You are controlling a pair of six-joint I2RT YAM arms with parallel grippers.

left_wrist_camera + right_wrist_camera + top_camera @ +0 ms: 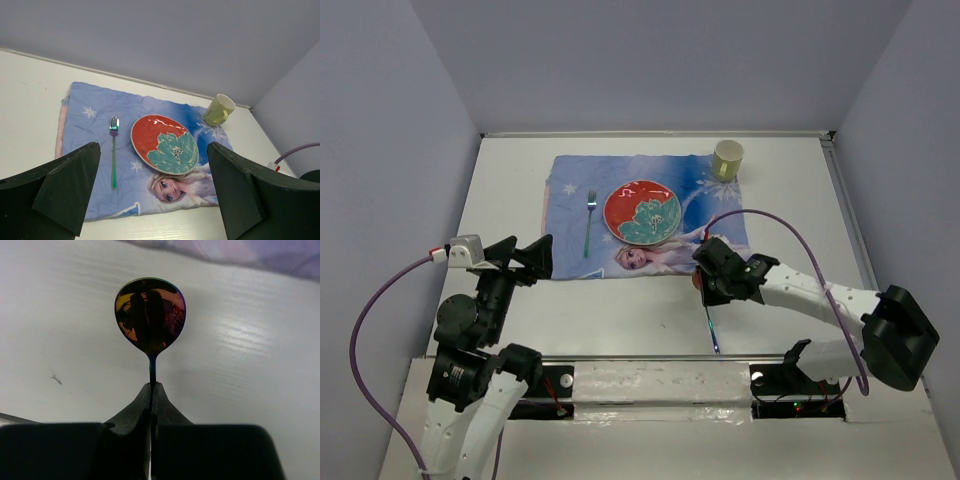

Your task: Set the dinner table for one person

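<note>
My right gripper [706, 284] is shut on the neck of an iridescent spoon [150, 315], just off the blue princess placemat's [575, 190] front right corner. In the right wrist view the jaws [151, 386] are pressed together on the neck, with the bowl over the white dinner table [250, 340]. The spoon's handle [712, 325] trails toward the near edge. My left gripper [535, 258] is open and empty at the placemat's front left corner. A red plate with a teal flower [642, 212] and a fork [589, 222] to its left lie on the placemat.
A yellow-green cup [727, 159] stands at the placemat's far right corner. The left wrist view shows the plate [164, 144], fork [114, 150], cup [219, 110] and placemat [90, 130] between my open fingers [70, 180]. Grey walls enclose the table [510, 190].
</note>
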